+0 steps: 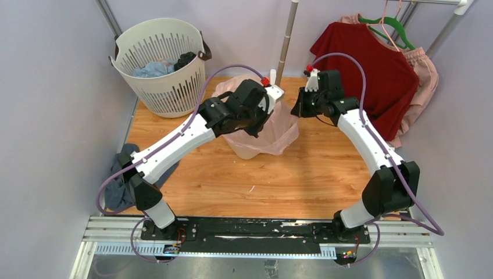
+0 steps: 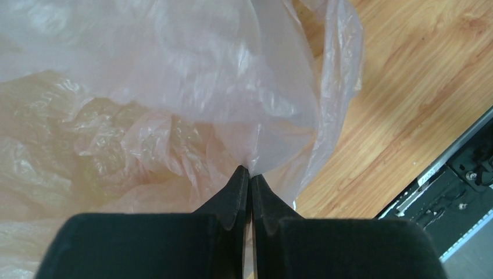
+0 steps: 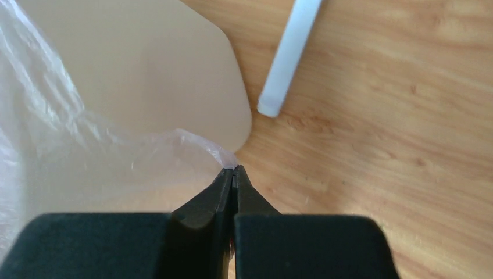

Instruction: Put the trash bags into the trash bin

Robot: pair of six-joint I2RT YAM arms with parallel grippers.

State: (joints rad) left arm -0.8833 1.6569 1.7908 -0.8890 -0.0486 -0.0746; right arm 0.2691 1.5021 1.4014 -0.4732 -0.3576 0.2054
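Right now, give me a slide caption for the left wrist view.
Left gripper pinched shut on thin translucent pale-pink plastic bag, light wooden table behind.

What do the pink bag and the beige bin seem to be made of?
The bag looks like thin translucent plastic film, glossy and crinkled. The bin seems smooth matte plastic: its beige wall is even and opaque.

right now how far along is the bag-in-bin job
Done: the trash bag already drapes over the trash bin. In hand: left gripper and right gripper each pinch its film. Still to do: seating it properly inside; it looks bunched at the rim.
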